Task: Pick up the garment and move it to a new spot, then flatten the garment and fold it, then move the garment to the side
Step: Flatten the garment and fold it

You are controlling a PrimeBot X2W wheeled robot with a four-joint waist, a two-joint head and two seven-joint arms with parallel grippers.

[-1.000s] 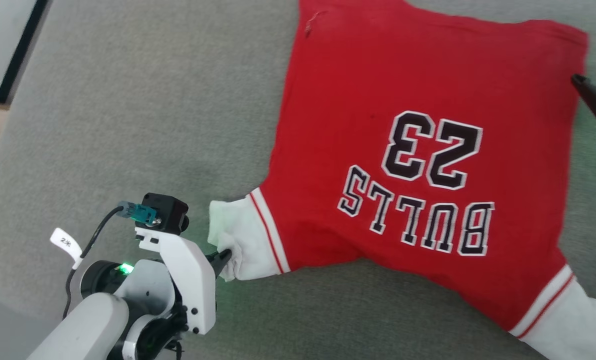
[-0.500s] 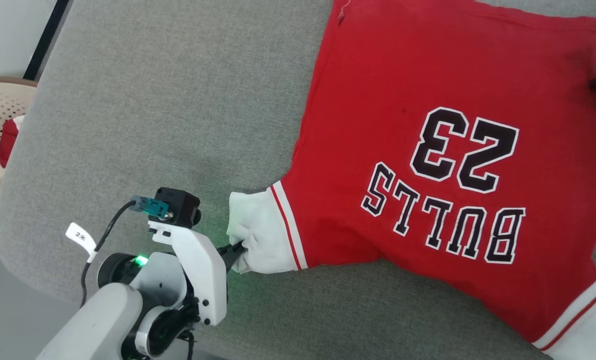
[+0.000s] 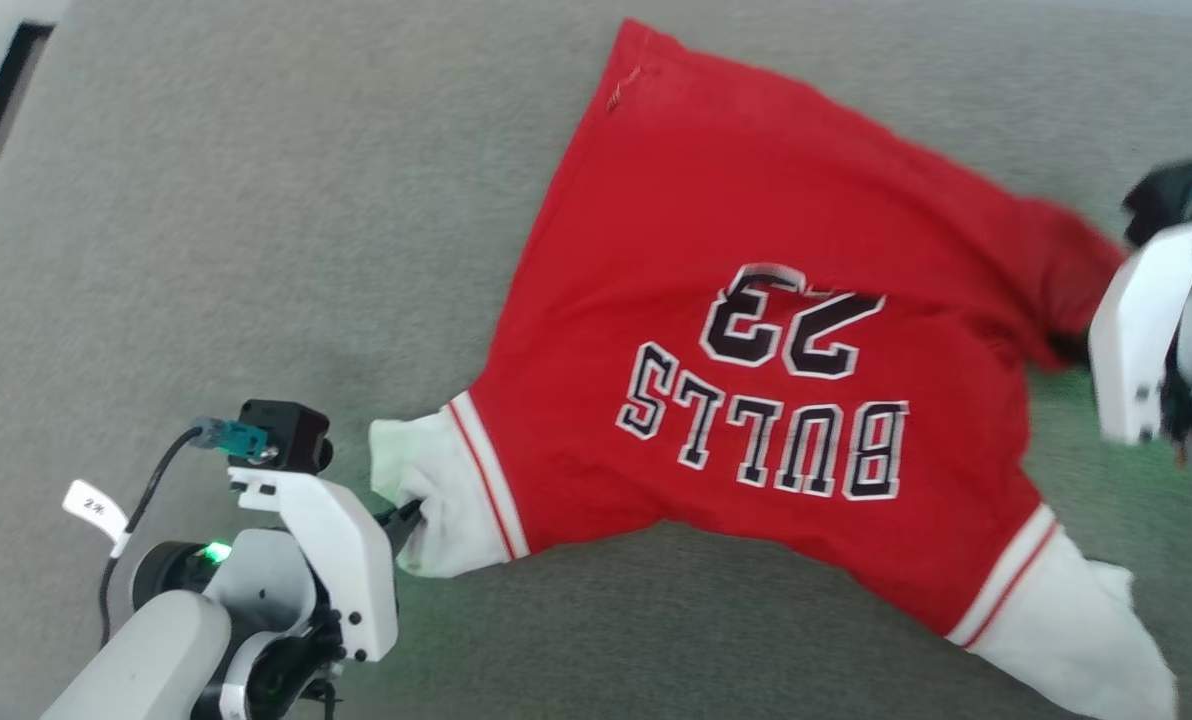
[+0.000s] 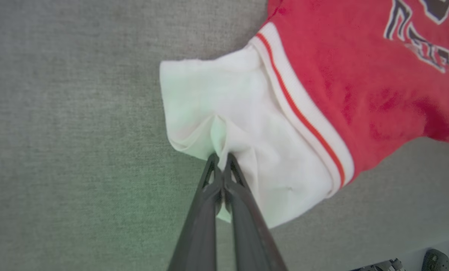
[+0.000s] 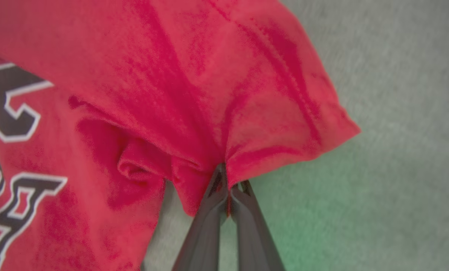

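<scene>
Pinching the hem of the white short sleeve [image 4: 228,98], your left gripper [image 4: 220,160] had its two dark fingers closed tight on the cloth. Your right gripper [image 5: 227,184] was clamped the same way on a bunched red corner. That left the red jersey shirt with white sleeves [image 3: 756,300] held between them on the grey woven cushion surface [image 3: 256,200], with its bottom hem partly folded over. Its chest read "BULLS" and "23", upside down from the head camera. A small white tag [image 3: 91,505] on the left arm's cable possibly began with "2".
</scene>
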